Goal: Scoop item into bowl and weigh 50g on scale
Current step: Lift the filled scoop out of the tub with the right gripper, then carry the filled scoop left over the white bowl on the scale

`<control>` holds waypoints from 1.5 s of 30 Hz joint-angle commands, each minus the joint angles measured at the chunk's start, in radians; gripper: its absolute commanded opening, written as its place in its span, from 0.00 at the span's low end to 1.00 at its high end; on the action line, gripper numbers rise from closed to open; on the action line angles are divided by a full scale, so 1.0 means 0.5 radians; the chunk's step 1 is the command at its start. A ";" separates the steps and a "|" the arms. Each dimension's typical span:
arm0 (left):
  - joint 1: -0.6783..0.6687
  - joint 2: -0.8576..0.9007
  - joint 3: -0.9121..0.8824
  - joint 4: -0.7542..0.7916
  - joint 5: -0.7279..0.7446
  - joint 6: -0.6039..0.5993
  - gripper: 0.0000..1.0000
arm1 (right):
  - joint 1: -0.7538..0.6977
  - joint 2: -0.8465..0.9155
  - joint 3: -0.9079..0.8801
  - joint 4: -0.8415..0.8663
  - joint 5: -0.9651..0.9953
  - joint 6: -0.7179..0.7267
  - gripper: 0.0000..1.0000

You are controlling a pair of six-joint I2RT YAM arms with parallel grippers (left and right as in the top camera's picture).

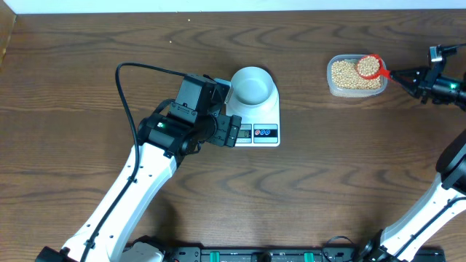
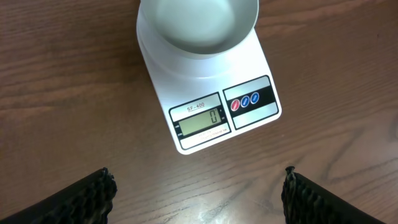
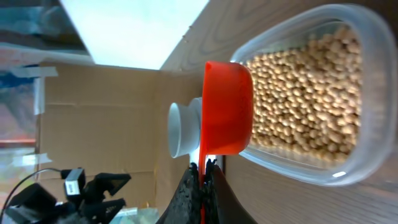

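One scoopful was the step in hand. The right gripper (image 1: pixel 405 74) was pinched on the handle of a red scoop (image 1: pixel 369 67). The cup, heaped with the beans (image 1: pixel 344 73), sat over the clear tub (image 3: pixel 378 124) toward the far right corner of the surface (image 1: pixel 87 44). I could not tell whether the cup had cleared the tub's rim.

The bowl (image 1: pixel 253 85) stood on the scale (image 1: pixel 266 116), on the half nearer the far edge. The scale lay about midway between the left and right edges, well apart from the tub. The bowl looked empty, and the display (image 2: pixel 200 120) read 0, so by my judgement no weighing had begun.

The left gripper (image 2: pixel 199 177) hung over the edge of the scale's display end, its fingers (image 2: pixel 93 196) spread wide and holding nothing.

The next move, as I judged it, called for carrying the scoop level across toward the left until it was over the bowl. It would then be tipped slowly so the beans fell inside the rim and not onto the scale's plate. More scoops would probably be needed to reach 50 g, the last one trickled in.

By count there was one bowl, one scale, one tub, one scoop and two grippers. The beans were too many to count, a tubful plus one scoopful.
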 commanded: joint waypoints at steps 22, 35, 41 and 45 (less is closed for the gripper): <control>0.010 -0.040 -0.011 -0.005 0.017 0.021 0.88 | 0.407 0.015 0.003 -0.014 -0.423 -0.051 0.01; 0.010 -0.040 -0.011 -0.005 0.017 0.021 0.88 | 0.729 -0.023 0.004 -0.058 -0.374 -0.014 0.01; 0.010 -0.040 -0.011 -0.005 0.017 0.021 0.88 | 0.848 -0.114 0.005 -0.057 -0.253 -0.011 0.01; 0.010 -0.040 -0.011 -0.005 0.017 0.021 0.88 | 0.926 -0.237 0.005 -0.041 -0.031 0.078 0.01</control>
